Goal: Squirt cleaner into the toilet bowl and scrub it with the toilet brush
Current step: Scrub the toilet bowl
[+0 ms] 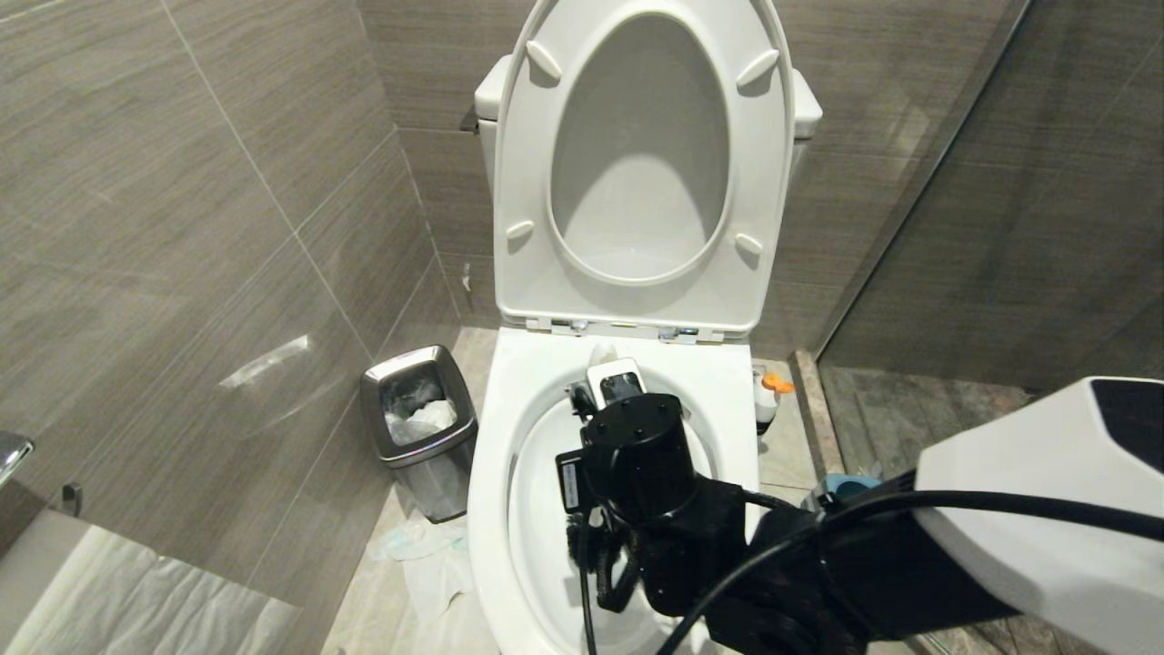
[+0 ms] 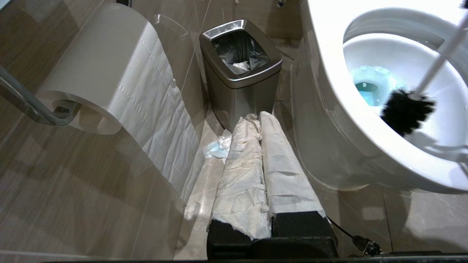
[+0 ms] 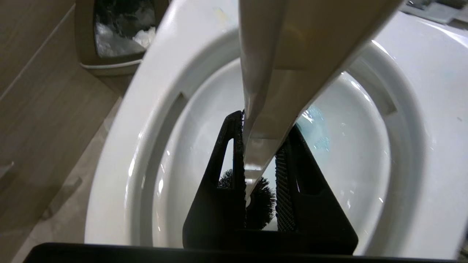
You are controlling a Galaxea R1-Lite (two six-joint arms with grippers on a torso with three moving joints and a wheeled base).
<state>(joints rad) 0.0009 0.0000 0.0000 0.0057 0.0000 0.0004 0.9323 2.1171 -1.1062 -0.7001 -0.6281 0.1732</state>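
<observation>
Small tiled bathroom: grey-brown wall tiles, pale stone floor (image 1: 373,600), a glass partition off to the right. The toilet bowl (image 1: 509,400) sits against the back wall with seat and lid (image 1: 637,164) both swung upright. Teal-blue liquid (image 2: 367,87) pools at the bottom of the basin and tints the water there.

The right gripper (image 3: 256,160) reaches in over the open bowl from the right. Its black fingers (image 3: 228,171) are nearly closed, pinched on the whitish handle of the toilet brush (image 2: 407,109); the handle runs up past the wrist camera, and its rounded end pokes above the wrist in the head view. The black bristle head is down inside the basin, against or just off the sloped inner wall on the near side of the pool; contact hard to confirm.

The cleaner (image 1: 769,400), white bottle with orange cap, stands upright on the floor just beside the bowl's right side, near the back wall. A bit of blue brush holder (image 1: 850,487) peeks out behind the right arm, also on the floor to the right.

Left of the bowl: a small steel bin (image 1: 418,428) with a liner and crumpled paper inside. Loose tissue (image 1: 414,555) lies on the floor between bin and bowl.

The left gripper (image 2: 261,146) hangs low beside the bowl's left flank, its fingers wrapped in white paper and pressed together, holding nothing. A paper roll (image 2: 109,69) hangs on a wall holder near it.
</observation>
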